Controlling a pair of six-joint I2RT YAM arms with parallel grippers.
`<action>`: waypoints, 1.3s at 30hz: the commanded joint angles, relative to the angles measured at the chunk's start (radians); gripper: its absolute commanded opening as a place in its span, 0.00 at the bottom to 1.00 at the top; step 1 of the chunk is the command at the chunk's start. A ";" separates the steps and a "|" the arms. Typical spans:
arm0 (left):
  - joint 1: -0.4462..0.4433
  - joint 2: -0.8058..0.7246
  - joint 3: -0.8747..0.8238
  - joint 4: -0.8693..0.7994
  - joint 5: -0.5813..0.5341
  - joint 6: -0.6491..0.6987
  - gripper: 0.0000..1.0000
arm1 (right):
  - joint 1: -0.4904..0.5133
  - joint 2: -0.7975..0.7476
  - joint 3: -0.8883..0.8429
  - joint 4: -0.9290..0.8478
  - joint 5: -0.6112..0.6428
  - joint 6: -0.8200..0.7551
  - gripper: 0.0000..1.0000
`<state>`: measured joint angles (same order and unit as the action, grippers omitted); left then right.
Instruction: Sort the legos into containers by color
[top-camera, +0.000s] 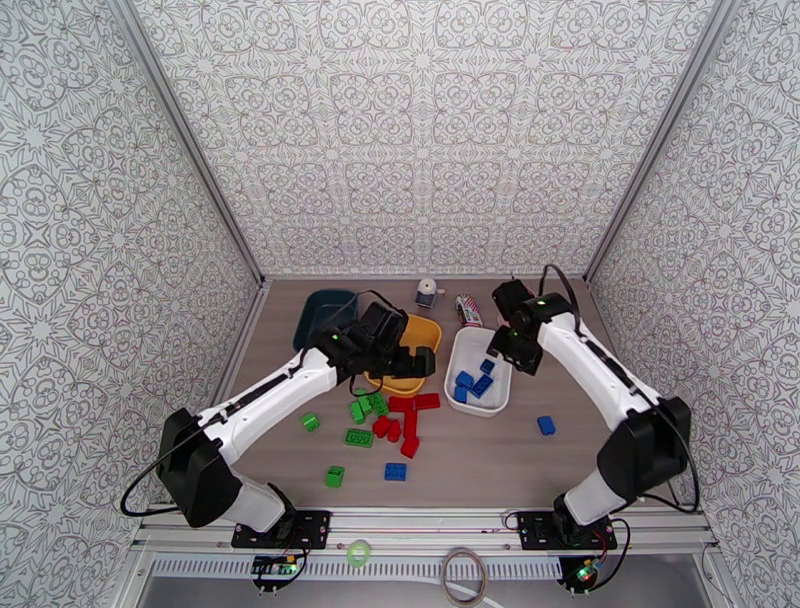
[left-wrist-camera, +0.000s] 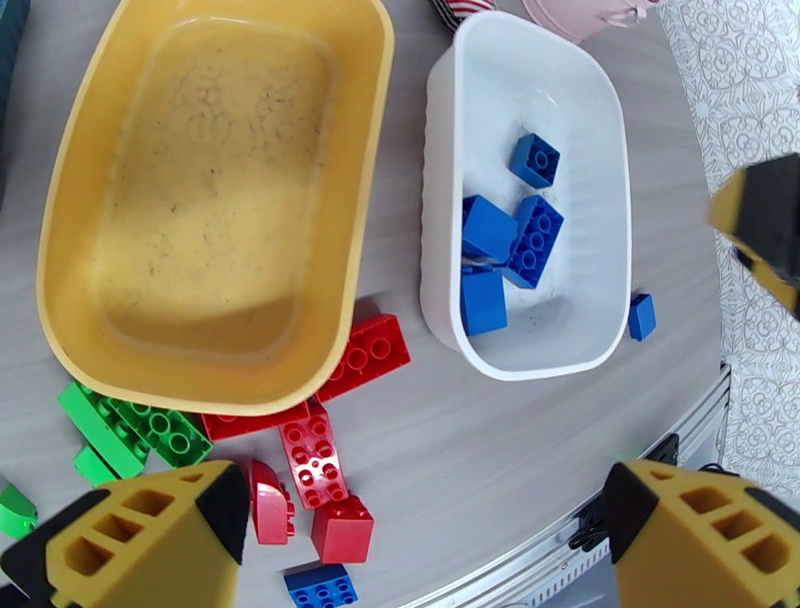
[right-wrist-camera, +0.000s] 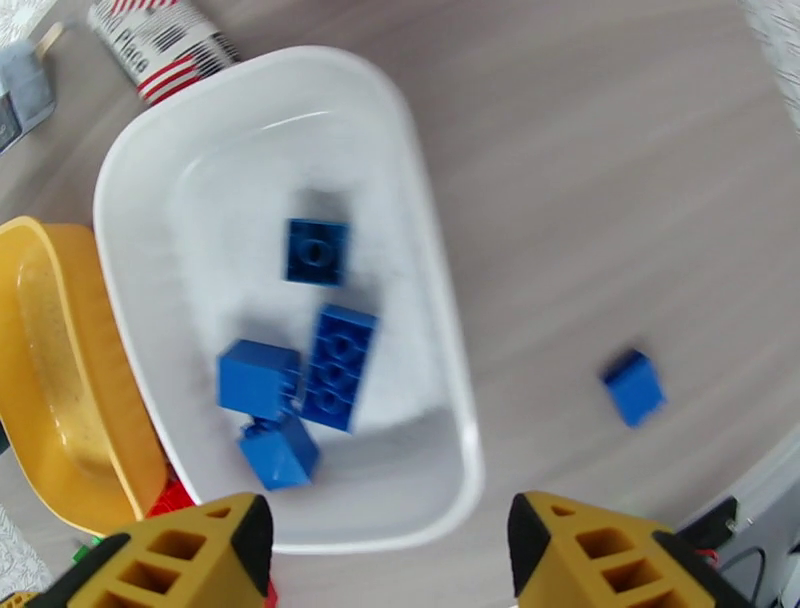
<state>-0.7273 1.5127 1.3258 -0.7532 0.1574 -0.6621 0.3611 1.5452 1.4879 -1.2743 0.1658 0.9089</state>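
A: From the top camera, where do the grippers stand?

B: The left gripper hangs over the yellow tray. The right gripper hangs over the far end of the white tray. How wide either stands I cannot tell from up here.

A: And the legos?

B: Blue bricks lie in the white tray. Red bricks and green bricks lie scattered on the table just in front of the yellow tray. A loose blue brick lies right of the white tray. The dark teal tray sits at the far left.

A: The left wrist camera?

B: The left gripper's fingers stand wide apart above the table, gripping and touching nothing. Beyond them the yellow tray and white tray lie side by side. Four blue bricks are in the white one, three touching and one apart.

A: The right wrist camera?

B: Blurred, but clear enough. The right gripper's fingers stand moderately apart above the near rim of the white tray, with nothing held between them. The four blue bricks lie in the tray below. The loose blue brick lies on the table off to the right, apart from the tray.
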 joint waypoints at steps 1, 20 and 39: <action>-0.068 -0.033 0.016 -0.044 -0.047 -0.037 0.99 | 0.005 -0.115 -0.067 -0.092 0.087 0.070 0.69; -0.051 -0.062 -0.043 0.185 0.253 0.049 0.99 | -0.073 -0.596 -0.505 -0.040 0.083 0.042 0.83; 0.073 0.025 0.084 -0.063 0.019 0.035 0.99 | -0.076 -0.480 -0.658 0.072 -0.062 -0.026 0.74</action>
<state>-0.6914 1.5826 1.4490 -0.7776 0.2020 -0.6041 0.2924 1.0267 0.8375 -1.2274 0.1181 0.8997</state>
